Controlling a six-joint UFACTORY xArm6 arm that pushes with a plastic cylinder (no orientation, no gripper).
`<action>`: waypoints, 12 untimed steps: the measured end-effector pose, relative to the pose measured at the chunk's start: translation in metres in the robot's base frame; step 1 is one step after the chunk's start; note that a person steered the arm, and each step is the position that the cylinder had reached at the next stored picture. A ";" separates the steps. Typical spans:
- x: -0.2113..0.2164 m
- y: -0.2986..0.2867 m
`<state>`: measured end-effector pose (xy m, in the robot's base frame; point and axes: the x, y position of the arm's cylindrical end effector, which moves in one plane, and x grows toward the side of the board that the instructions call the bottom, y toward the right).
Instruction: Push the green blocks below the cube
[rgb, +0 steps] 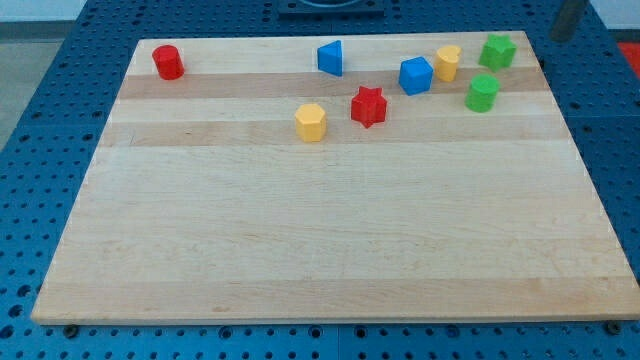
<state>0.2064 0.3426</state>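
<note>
The blue cube (416, 75) sits near the view's top right of the wooden board (320, 240). A green star-shaped block (497, 51) lies to its upper right, close to the board's top edge. A green cylinder (482, 92) lies to the cube's right and slightly lower. A yellow block (448, 62) stands between the cube and the green star. A dark rod enters at the view's top right corner. My tip (557, 37) is just beyond the board's top right corner, right of the green star and touching no block.
A red star (368, 106) and a yellow hexagonal block (311, 122) lie left of and below the cube. A blue triangular block (331, 57) is at top centre. A red cylinder (168, 62) is at top left. Blue pegboard surrounds the board.
</note>
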 end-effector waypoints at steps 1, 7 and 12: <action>0.000 -0.007; -0.011 -0.054; 0.194 -0.146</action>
<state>0.4005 0.1967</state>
